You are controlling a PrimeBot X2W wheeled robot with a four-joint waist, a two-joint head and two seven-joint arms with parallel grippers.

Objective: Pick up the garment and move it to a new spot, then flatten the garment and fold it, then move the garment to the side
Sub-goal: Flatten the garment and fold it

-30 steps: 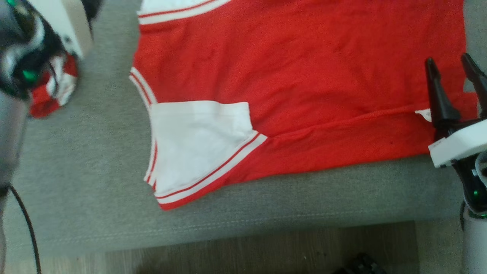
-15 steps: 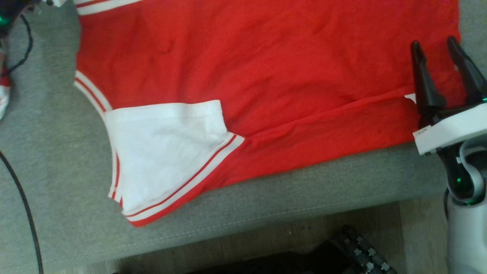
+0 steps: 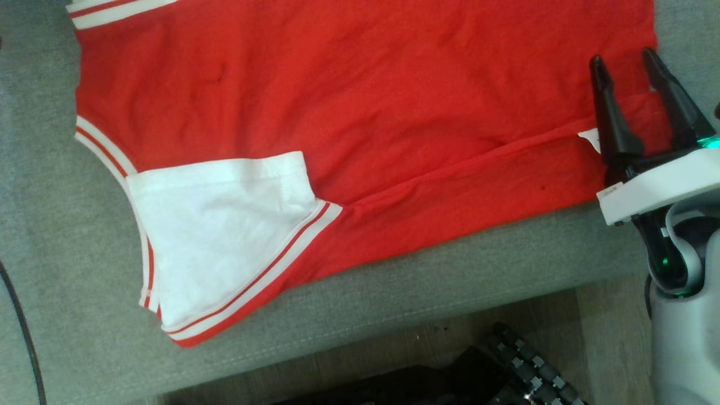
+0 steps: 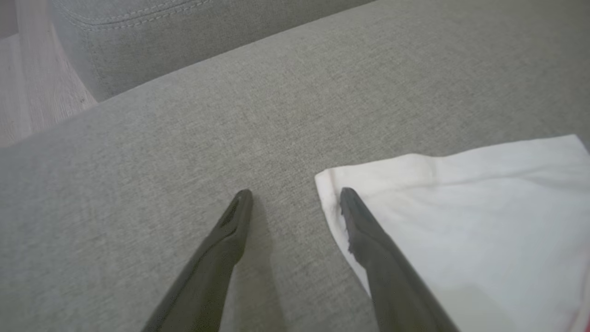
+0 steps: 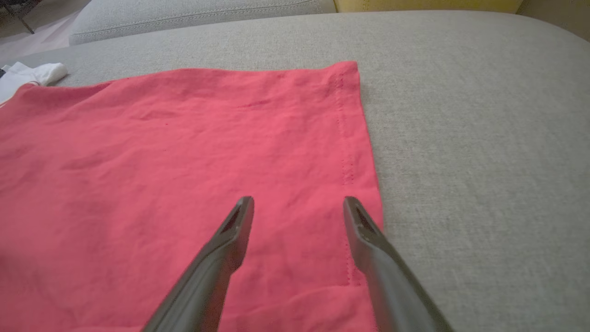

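Garment hem under right gripper, seemingly untouched; cushion spreads beyond.

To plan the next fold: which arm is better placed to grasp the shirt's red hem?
Right, probably. The right gripper hangs open over the red hem, while the left gripper is open at the corner of the white sleeve.
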